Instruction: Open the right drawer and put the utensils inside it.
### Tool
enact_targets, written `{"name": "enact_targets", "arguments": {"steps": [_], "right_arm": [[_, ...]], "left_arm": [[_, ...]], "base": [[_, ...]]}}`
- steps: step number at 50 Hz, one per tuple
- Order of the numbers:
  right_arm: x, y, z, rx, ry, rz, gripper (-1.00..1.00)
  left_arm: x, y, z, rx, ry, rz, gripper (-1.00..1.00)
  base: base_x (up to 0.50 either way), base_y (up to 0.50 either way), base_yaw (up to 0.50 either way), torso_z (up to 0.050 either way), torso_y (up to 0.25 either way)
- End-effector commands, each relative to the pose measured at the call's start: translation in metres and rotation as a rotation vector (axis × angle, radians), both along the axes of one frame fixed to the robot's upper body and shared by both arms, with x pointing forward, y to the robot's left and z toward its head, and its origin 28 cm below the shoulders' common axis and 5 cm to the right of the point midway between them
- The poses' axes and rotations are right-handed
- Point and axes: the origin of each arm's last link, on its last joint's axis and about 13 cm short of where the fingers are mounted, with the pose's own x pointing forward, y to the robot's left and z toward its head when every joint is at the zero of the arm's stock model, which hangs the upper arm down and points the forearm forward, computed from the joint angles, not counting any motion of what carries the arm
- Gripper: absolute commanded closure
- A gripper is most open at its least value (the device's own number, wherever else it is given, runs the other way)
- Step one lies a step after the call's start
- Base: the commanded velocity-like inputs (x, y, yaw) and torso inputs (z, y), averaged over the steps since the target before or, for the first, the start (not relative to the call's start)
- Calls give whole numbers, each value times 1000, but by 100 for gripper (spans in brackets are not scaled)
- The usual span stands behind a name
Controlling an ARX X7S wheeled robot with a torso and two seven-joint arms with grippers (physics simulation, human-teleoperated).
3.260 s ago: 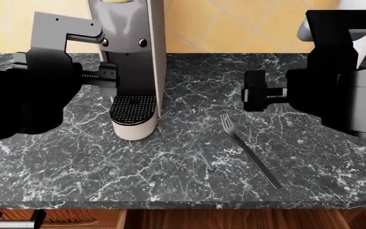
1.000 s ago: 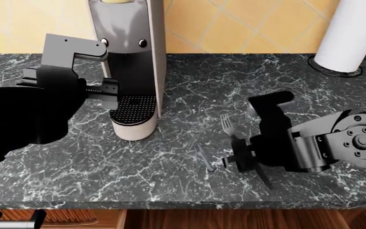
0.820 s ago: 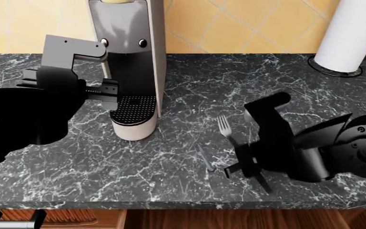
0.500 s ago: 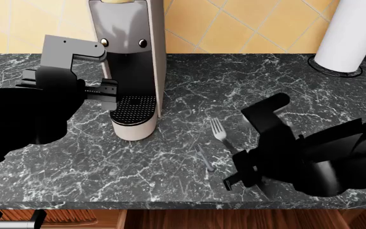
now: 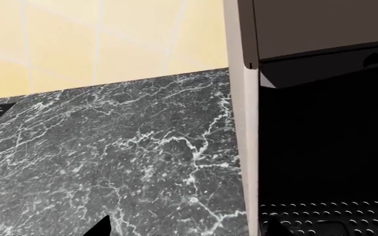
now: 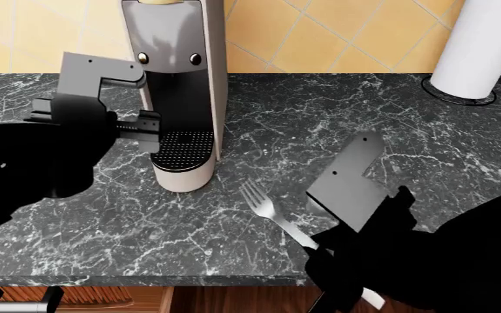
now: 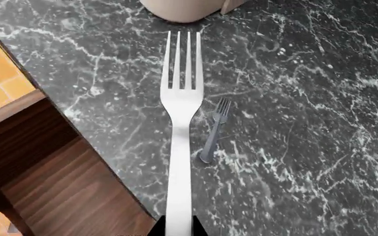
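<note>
In the head view, the right gripper [image 6: 325,251] is at the lower right of the frame, closed on the handle of the long fork [image 6: 273,214]. The fork is off the counter [image 6: 259,124]; its tines point to the upper left, toward the coffee machine [image 6: 177,78]. The right wrist view shows the same fork [image 7: 179,123] running up the middle of the frame from the fingers at the bottom edge.

The short fork [image 7: 212,130] lies flat on the marble, just beside the long one in that view and under it. In the head view I cannot see it; the lifted fork or the gripper probably covers it.

The left gripper [image 6: 151,124] hovers in front of the coffee machine at the left of the frame. Whether its jaws are open or closed, I cannot tell; the left wrist view shows only marble, the wall tiles and the side of the machine.

About the drawer: only a metal handle [image 6: 11,306] appears at the lower left corner, and the wood below the counter edge is the inside of the open right drawer. I cannot tell which drawer this handle belongs to.

So, in my judgement, one fork is picked up. Placing this fork and fetching the short fork are left.
</note>
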Motion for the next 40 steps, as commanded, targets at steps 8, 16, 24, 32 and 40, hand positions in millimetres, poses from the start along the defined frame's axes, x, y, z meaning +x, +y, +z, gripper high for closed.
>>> {"name": "enact_targets", "arguments": {"steps": [8,16,24,32,40], "right_arm": [[-6,6,9,-98,-6,101,100],[0,12,7,-216,-150,224,100],[-9,26,7,-240,-124,350,100],[-22,34,5,-221,-89,446,100],[-27,34,5,-218,-80,451,100]], "left_arm": [[1,1,-3,-1,6,4,-100],[4,1,-8,1,14,2,-100],[4,0,-8,1,16,-1,-100],[4,0,-9,0,17,0,-100],[3,-1,-9,1,17,-2,-100]], "base": [[0,0,0,0,0],[0,0,0,0,0],[0,0,0,0,0],[0,0,0,0,0],[0,0,0,0,0]]}}
